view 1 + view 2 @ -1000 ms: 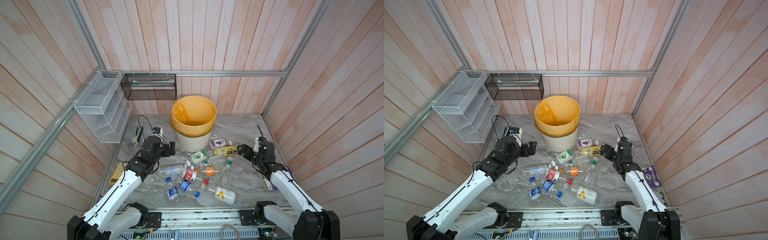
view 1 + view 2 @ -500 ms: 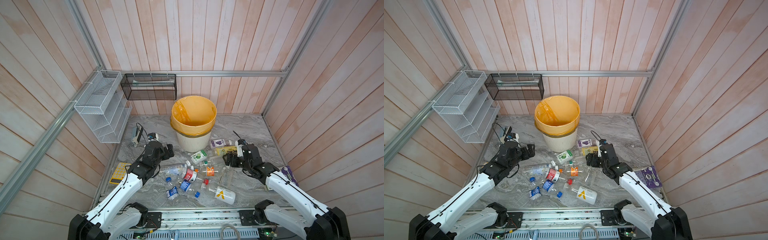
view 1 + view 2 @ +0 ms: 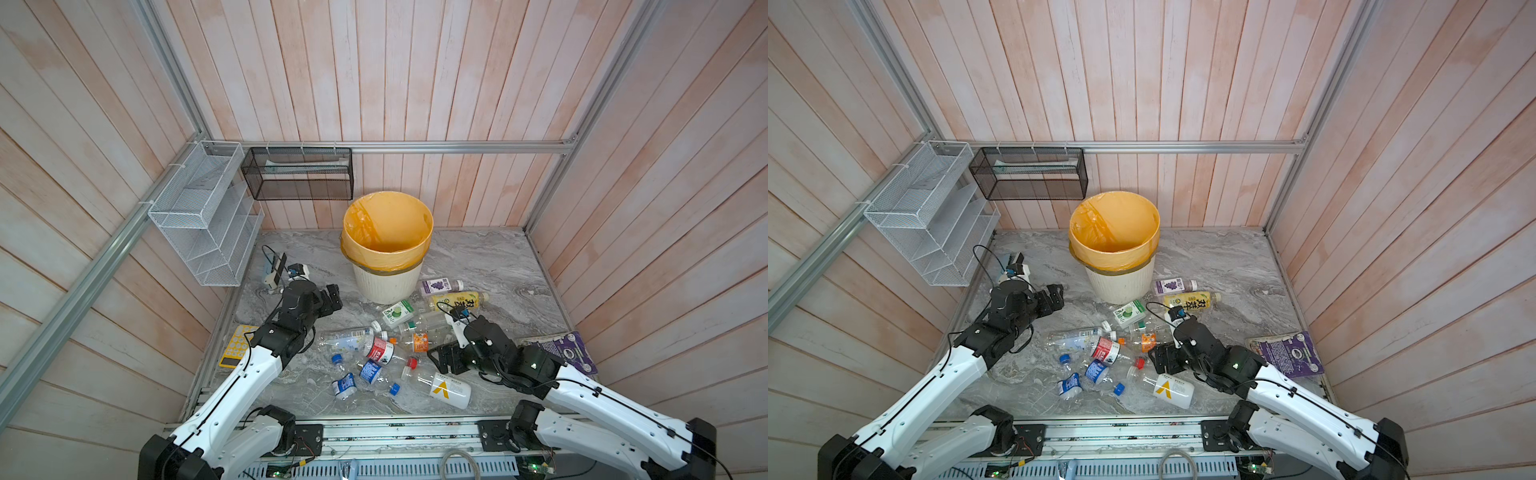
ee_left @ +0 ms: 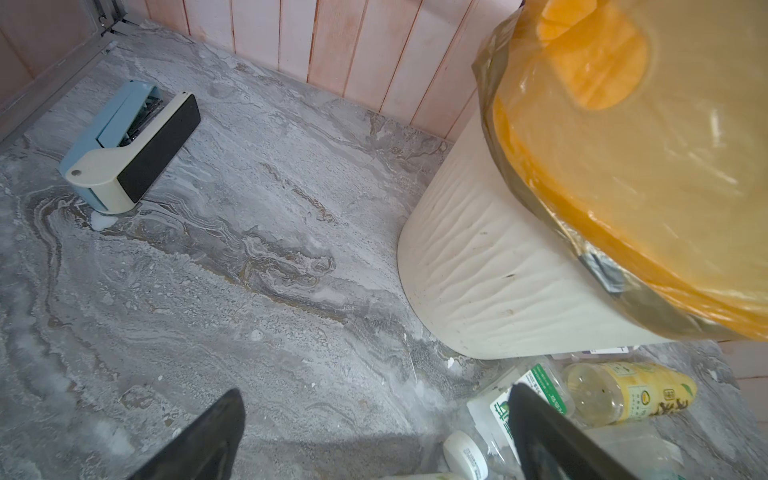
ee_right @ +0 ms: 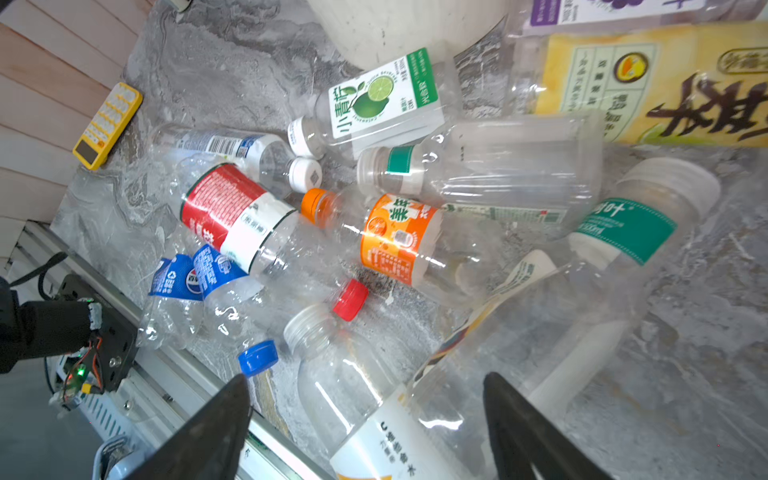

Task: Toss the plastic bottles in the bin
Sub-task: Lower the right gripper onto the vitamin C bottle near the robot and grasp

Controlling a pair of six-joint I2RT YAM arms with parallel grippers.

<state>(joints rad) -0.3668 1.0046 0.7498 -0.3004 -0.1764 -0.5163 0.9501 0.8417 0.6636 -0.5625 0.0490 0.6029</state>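
The bin (image 3: pixel 388 286) (image 3: pixel 1121 286) is a cream ribbed bucket with a yellow-orange bag over its rim, standing at the back middle. Several plastic bottles lie on the marble floor in front of it. My left gripper (image 3: pixel 334 297) (image 3: pixel 1054 297) (image 4: pixel 376 390) is open and empty over bare floor left of the bin (image 4: pixel 478 270). A green-label bottle (image 4: pixel 536 386) lies by one finger. My right gripper (image 3: pixel 442 359) (image 3: pixel 1163 359) (image 5: pixel 365 377) is open low over the pile. A white-label bottle (image 3: pixel 446 388) (image 3: pixel 1169 388) (image 5: pixel 374 436) lies below, between its fingers.
A yellow calculator (image 3: pixel 237 347) (image 5: pixel 108 124) lies at the left edge, and a stapler (image 3: pixel 274 272) (image 4: pixel 124 153) at the back left. A purple packet (image 3: pixel 569 353) lies at the right. A white mesh rack (image 3: pixel 203 216) and a black mesh basket (image 3: pixel 299 174) hang on the walls.
My right gripper has swung left and toward the front edge, from beside the yellow-label bottle to over the white-label one. The left gripper has hardly moved.
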